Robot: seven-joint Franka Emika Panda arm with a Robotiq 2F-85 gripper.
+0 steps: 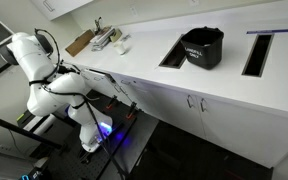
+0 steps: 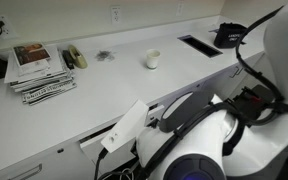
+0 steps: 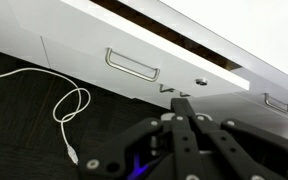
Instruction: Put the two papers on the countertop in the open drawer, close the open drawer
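Observation:
The long white countertop with two dark cut-outs also shows in the other exterior view. The open drawer is slightly open, and a strip of its tan wood inside shows above its white front with a metal handle. My gripper is shut and empty, its fingertips at the lower edge of the drawer front. In an exterior view it sits low in front of the cabinets. A white device stands tilted at the drawer opening. A stack of printed papers lies on the countertop.
A black bin stands between the cut-outs. A white cup and a stapler-like thing sit on the countertop. A white cable lies on the dark floor. My white arm fills the foreground.

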